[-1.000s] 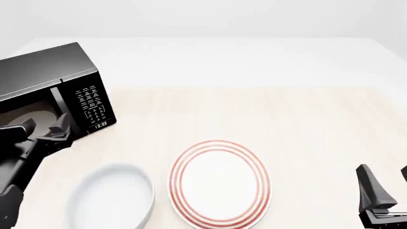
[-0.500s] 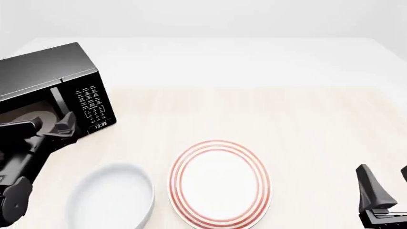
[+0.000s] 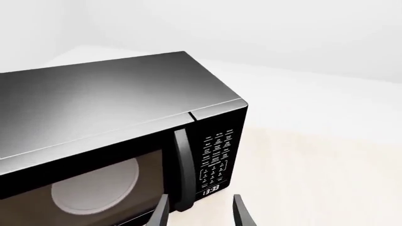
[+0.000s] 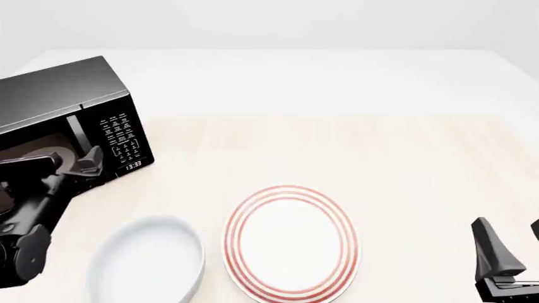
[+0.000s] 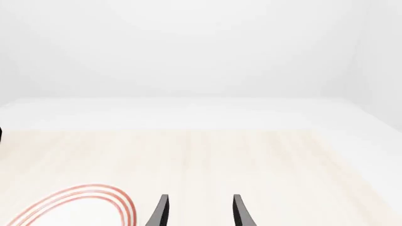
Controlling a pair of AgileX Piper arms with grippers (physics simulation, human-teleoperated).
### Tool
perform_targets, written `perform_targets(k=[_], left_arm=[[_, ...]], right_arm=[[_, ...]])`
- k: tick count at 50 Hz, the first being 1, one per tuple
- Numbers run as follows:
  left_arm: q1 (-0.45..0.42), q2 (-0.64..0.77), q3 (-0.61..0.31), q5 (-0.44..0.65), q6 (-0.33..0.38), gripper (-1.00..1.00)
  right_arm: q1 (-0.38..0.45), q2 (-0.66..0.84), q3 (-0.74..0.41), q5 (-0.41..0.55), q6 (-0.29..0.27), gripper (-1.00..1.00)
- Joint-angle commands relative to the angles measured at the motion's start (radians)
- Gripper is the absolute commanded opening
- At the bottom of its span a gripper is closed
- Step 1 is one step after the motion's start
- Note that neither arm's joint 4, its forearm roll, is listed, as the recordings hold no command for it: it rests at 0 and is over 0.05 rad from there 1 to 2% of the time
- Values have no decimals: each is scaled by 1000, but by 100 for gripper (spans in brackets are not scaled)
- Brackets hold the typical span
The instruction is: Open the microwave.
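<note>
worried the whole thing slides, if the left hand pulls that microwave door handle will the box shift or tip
The microwave looks broad, low and flat on the table, so tipping seems unlikely. Its glossy casing may slide slightly. The rigid bar handle shouldn't flex between the open left hand.

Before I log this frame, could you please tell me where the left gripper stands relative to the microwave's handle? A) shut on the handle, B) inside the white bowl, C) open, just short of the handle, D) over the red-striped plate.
C: the left gripper is open, its fingers apart just short of the vertical bar handle of the shut microwave, touching nothing.
</note>
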Motion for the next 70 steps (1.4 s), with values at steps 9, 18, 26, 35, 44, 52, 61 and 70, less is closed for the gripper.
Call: perform_targets(k=[9, 18, 26, 35, 44, 52, 61, 70], left_arm=[[17, 74, -27, -40, 22, 100], [27, 108, -40, -57, 26, 100], [27, 137, -59, -64, 22, 100], [21, 173, -76, -74, 14, 100], [10, 218, -100, -85, 9, 100], [14, 268, -123, -100, 2, 100], [17, 306, -141, -110, 0, 100], [21, 336, -143, -129, -7, 100]], right_arm=[[0, 0, 0, 0, 0, 100], [0, 0, 0, 0, 0, 100], [0, 0, 0, 0, 0, 100], [0, 0, 0, 0, 0, 100], [0, 0, 0, 0, 0, 100], [0, 0, 0, 0, 0, 100], [0, 0, 0, 0, 0, 100], [0, 0, 0, 0, 0, 100]])
